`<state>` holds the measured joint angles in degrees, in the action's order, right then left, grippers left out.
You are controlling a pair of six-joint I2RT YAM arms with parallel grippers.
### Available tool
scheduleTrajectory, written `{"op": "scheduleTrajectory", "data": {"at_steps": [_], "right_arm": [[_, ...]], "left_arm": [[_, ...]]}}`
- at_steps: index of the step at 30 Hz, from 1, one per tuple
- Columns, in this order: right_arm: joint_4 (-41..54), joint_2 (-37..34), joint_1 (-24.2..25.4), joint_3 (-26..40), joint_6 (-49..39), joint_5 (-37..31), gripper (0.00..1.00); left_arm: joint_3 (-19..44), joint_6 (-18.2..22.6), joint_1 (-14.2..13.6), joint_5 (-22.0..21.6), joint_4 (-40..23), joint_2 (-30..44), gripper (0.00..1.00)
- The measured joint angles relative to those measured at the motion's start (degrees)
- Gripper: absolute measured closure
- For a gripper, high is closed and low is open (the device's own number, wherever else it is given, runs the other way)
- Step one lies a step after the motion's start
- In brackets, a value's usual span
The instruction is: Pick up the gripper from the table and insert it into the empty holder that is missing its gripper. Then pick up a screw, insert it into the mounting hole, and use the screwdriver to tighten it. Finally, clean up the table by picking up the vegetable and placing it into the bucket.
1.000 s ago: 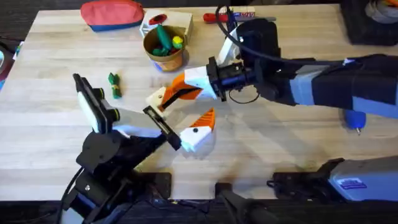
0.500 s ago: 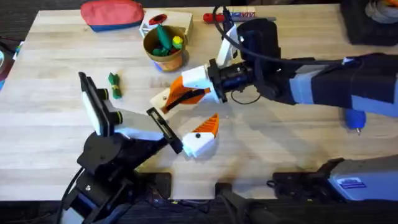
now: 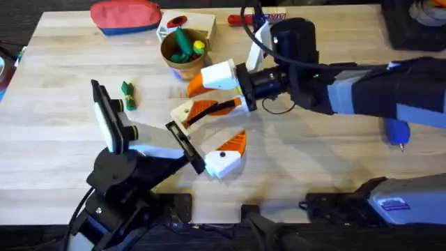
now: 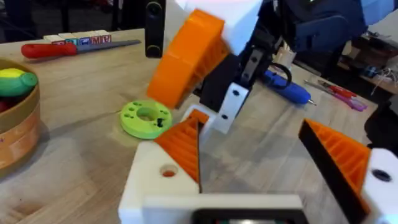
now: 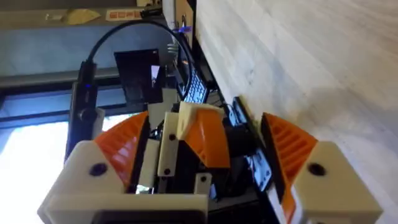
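Right arm stretched across the middle, its tool [image 3: 212,90] spread wide, left arm folded low, its tool [image 3: 209,143] parted, the two tools close together

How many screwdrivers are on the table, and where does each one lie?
2. A red-handled screwdriver lies at the table's far edge. A blue screwdriver lies at the right side, partly hidden. Others may be hidden under the arms.

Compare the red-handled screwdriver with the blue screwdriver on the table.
The red-handled screwdriver is slim, with a long flat-lying metal shaft; the blue screwdriver is thicker, and its back end is partly hidden behind the right gripper's mount in the left wrist view. The red one lies at the table's far edge, the blue one on the robot's right side. Both lie flat.
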<state>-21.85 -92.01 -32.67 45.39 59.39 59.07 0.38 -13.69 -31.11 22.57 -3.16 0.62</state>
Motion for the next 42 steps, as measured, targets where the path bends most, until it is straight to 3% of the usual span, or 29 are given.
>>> {"op": "scheduleTrajectory", "data": {"at_steps": [5, 10, 14, 19, 23, 29, 33, 38, 42], "right_arm": [[5.77, 0.0, 6.45, 3.35, -9.51, -4.09, 0.009], [29.0, 0.0, 13.05, 13.46, -26.24, -13.28, 0.009], [44.7, 0.75, 13.71, 20.39, -42.45, -24.59, 0.008], [53.12, 2.03, 11.43, 22.4, -56.29, -39.47, 0.009], [55.33, 0.58, 9.6, 22.4, -63.7, -45.45, 0.052], [54.64, -3.79, 7.53, 22.4, -68.17, -48.74, 0.391], [54.18, -6.27, 6.07, 22.4, -69.08, -49.47, 0.428], [52.66, -7.84, 4.71, 22.4, -69.71, -50.8, 0.57], [52.37, -7.88, 4.55, 22.4, -69.87, -52.03, 0.589]], "left_arm": [[-0.02, 0.0, 0.0, 0.16, 0.01, 0.01, 0.013], [-0.02, 0.02, 0.0, 0.17, 0.02, 0.0, 0.015], [-0.02, 0.05, 0.0, 0.15, 0.02, 0.0, 0.015], [-0.02, 2.47, 0.01, 0.22, 0.0, 0.01, 0.014], [0.0, 4.77, 0.0, 0.31, 0.0, 0.0, 0.013], [-0.02, 6.0, 0.0, 0.35, 0.0, 0.0, 0.013], [-0.02, 6.23, 0.02, 0.35, 0.0, 0.0, 0.015], [-0.02, 6.33, 0.0, 0.35, 0.0, 0.0, 0.015], [-0.02, 6.4, 0.0, 0.35, 0.0, 0.0, 0.014]]}}
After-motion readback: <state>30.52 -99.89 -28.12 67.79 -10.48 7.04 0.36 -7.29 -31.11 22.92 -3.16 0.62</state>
